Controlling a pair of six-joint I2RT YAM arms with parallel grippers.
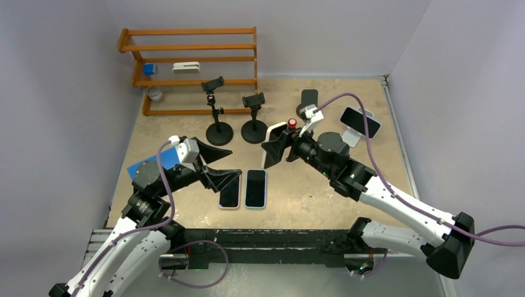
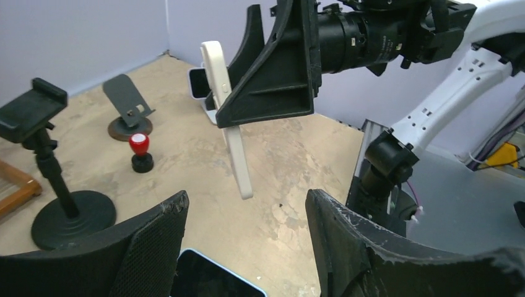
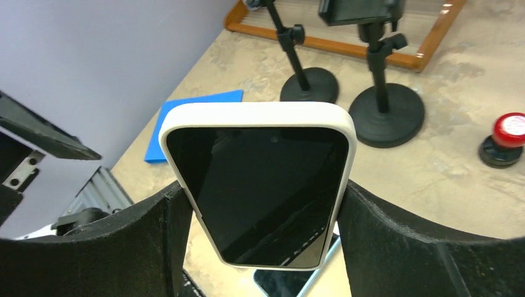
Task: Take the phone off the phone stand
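Observation:
My right gripper (image 1: 273, 148) is shut on a white-cased phone (image 3: 260, 185), its pads against the phone's two long sides. It holds the phone (image 2: 230, 117) upright and off the table, with the dark screen facing the right wrist camera. Another phone (image 1: 360, 121) leans on a white phone stand (image 1: 353, 136) at the right rear. My left gripper (image 2: 247, 199) is open, nothing between its fingers, well above a blue-edged phone (image 1: 229, 189) lying flat. A second flat phone (image 1: 255, 187) lies beside it.
Two black pole stands (image 1: 218, 114) (image 1: 254, 117) with empty clamps stand at the middle rear. A dark empty stand (image 1: 308, 101) and a red-capped knob (image 1: 291, 124) are near them. A wooden rack (image 1: 189, 68) fills the back left. A blue pad (image 1: 141, 167) lies under the left arm.

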